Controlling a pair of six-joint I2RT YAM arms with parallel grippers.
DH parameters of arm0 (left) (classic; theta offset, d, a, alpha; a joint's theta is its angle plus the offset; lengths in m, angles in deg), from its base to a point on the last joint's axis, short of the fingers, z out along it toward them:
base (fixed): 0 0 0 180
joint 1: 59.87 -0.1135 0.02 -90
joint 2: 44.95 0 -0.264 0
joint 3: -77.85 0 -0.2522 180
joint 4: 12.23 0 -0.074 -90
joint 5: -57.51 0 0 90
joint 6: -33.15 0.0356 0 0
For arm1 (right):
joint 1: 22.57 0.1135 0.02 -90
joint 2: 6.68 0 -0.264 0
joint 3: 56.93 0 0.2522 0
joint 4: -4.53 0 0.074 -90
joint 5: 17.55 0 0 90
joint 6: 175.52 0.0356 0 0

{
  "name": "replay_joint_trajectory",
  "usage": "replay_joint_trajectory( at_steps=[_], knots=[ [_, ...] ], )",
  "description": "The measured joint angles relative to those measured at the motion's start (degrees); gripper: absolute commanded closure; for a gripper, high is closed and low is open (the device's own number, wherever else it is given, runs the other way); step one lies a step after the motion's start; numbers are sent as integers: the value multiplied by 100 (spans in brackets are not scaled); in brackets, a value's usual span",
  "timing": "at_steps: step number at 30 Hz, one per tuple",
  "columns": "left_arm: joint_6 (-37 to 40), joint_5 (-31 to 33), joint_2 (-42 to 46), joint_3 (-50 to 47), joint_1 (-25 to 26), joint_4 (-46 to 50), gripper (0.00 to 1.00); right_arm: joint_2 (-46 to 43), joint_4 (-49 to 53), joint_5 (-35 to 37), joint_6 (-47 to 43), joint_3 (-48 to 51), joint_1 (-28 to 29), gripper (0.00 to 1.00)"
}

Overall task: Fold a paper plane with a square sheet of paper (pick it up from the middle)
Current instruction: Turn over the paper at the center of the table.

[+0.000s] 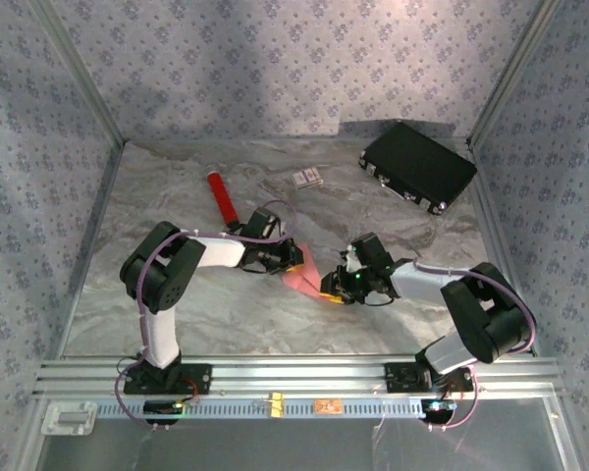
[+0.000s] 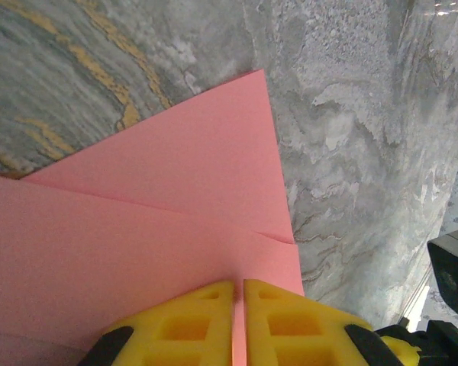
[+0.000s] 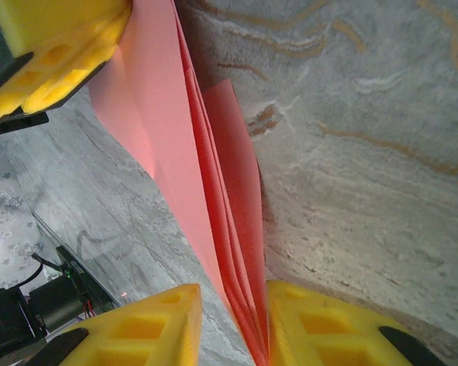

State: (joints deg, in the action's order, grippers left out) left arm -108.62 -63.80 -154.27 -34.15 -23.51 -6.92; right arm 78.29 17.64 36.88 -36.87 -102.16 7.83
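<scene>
The thin pink-red sheet of paper (image 1: 302, 275) is partly folded and sits at the middle of the grey marbled table (image 1: 206, 319), held off the surface between the two grippers. In the left wrist view the paper (image 2: 175, 229) shows a pointed flap sticking out from under a broader layer, with a straight crease running across it and the tip pointing away over the table (image 2: 351, 114). In the right wrist view the paper (image 3: 214, 191) stands on edge as several stacked layers, drawing together where they run toward the camera.

The left gripper (image 1: 290, 257) holds the left end of the paper. Its yellow fingers (image 2: 183, 324) are pressed together on the sheet, with only a thin pink line between them at the left gripper (image 2: 238, 320). One of those yellow fingers also appears at the top left corner of the right wrist view, against the paper.

The right gripper (image 1: 336, 287) is at the paper's near right end. Its yellow fingers (image 3: 328, 332) stand apart around the folded layers at the right gripper (image 3: 237, 328). The layers lie against one finger, and a strip of table (image 3: 366, 152) shows between them and the other finger, so the paper is not squeezed there.

Farther out, a glossy red cylinder with a white end (image 1: 222, 199) lies to the far left. A small white-and-red printed card (image 1: 308, 178) lies beyond the grippers. A flat black case (image 1: 418, 167) rests at the far right corner.
</scene>
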Motion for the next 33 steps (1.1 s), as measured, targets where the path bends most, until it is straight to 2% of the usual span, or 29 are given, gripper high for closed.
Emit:
replay_joint_trajectory(
  at_steps=[6, 11, 14, 16, 22, 25, 33],
  knots=[
    [-26, -22, 2, 0, 0, -17, 88, 0, -50, -44, -116, 2, -81, 84],
    [-72, -63, 4, 4, 0, -46, 82, 0, -92, -114, -181, 2, -98, 91],
    [-131, -15, 105, -28, 0, -76, 64, 0, -118, -131, -229, 15, -114, 93],
    [-131, 111, 345, -107, 0, -26, 61, -24, -127, -129, -271, 46, -118, 95],
    [-17, 411, 1163, -125, -125, 140, 52, -337, -22, -116, -501, 111, -175, 95],
    [87, 573, 1381, -68, -208, 352, 51, -590, 133, -33, -651, 111, -240, 95],
    [138, 813, 1692, 111, -518, 1213, 48, -1622, 527, 669, -898, 140, -256, 95]
  ],
)
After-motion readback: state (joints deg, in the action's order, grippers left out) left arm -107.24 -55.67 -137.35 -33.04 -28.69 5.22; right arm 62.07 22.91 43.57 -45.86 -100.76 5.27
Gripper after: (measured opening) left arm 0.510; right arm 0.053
